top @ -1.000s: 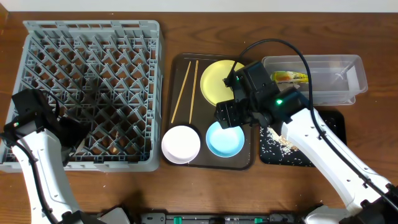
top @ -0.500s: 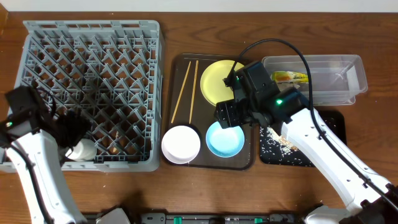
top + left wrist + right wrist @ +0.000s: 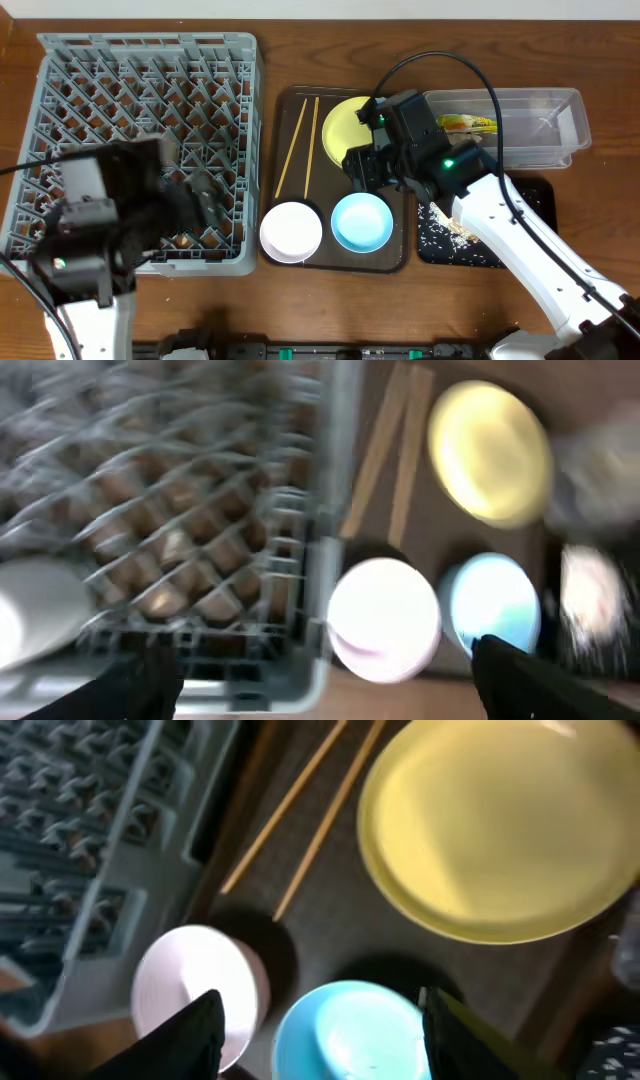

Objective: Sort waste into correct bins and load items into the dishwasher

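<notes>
The grey dish rack (image 3: 140, 80) fills the left. My left gripper (image 3: 203, 195) is blurred, open and empty over the rack's front right part; in the left wrist view (image 3: 335, 680) its fingers are wide apart. The small white cup (image 3: 30, 610) lies inside the rack. My right gripper (image 3: 368, 165) is open and empty above the light blue bowl (image 3: 361, 222), at the near edge of the yellow plate (image 3: 338, 128); it also shows in the right wrist view (image 3: 330, 1040). The white-pink bowl (image 3: 291, 231) and two chopsticks (image 3: 298, 145) lie beside them. I cannot make out the tissue.
The plate, bowls and chopsticks sit on a dark brown serving tray (image 3: 290, 98). The clear tub (image 3: 545, 140) at the back right holds the snack wrapper (image 3: 466, 124). The black tray (image 3: 530, 200) at the front right holds crumbs (image 3: 445, 225).
My left arm has swung right from the rack's front left corner, leaving the white cup in the rack. My right gripper has shifted slightly back toward the plate.
</notes>
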`<state>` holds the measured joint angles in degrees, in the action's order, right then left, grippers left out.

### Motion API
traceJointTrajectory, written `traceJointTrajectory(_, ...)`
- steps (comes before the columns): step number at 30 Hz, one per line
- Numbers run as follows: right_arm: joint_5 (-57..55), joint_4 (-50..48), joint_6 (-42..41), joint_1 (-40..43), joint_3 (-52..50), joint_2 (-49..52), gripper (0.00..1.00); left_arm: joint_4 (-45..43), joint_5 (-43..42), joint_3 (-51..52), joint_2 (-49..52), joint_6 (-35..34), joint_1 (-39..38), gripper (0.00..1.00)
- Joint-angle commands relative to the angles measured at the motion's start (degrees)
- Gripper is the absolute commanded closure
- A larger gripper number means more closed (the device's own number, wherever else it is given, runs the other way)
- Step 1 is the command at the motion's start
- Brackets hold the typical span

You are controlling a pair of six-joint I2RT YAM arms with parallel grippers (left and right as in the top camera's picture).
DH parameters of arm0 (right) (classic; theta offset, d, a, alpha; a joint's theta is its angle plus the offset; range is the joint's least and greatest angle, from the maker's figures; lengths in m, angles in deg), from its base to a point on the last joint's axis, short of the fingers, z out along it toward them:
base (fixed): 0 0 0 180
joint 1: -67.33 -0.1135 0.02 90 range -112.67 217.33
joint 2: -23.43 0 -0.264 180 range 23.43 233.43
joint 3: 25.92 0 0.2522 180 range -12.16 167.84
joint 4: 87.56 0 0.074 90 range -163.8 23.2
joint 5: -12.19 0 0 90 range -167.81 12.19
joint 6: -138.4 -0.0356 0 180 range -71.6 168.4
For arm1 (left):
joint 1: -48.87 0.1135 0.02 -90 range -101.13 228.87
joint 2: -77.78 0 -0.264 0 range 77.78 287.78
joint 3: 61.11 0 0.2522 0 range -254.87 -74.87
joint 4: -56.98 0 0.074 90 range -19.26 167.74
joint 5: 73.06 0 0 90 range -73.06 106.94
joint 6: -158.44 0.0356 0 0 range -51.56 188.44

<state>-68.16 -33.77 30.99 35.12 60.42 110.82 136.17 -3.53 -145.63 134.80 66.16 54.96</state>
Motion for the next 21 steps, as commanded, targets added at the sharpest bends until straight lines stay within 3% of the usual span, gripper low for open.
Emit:
traceJointTrajectory(1,-3.8,0.3,0.7,-0.4,-0.4,1.0,0.40,0.2,-1.8,-0.9,-0.8,5.3,-5.3,0.07)
traceJointTrajectory(5,-3.8,1.5,0.5,-0.4,-0.4,1.1,0.40,0.3,-1.8,-0.9,-0.4,5.2,-9.7,0.03)
traceJointTrajectory(8,-3.8,2.2,0.5,-0.4,-0.4,1.1,0.34,0.3,-1.8,-0.9,-0.1,5.3,-10.3,0.02)
traceJointTrajectory(11,-3.8,2.2,0.5,-0.5,-0.4,1.1,0.01,0.3,-1.9,-0.9,0.4,4.7,-10.3,0.02)
traceJointTrajectory(21,-2.1,2.2,0.1,-0.4,-0.4,1.1,0.01,0.3,-1.8,-0.9,1.3,4.8,-10.3,0.02)
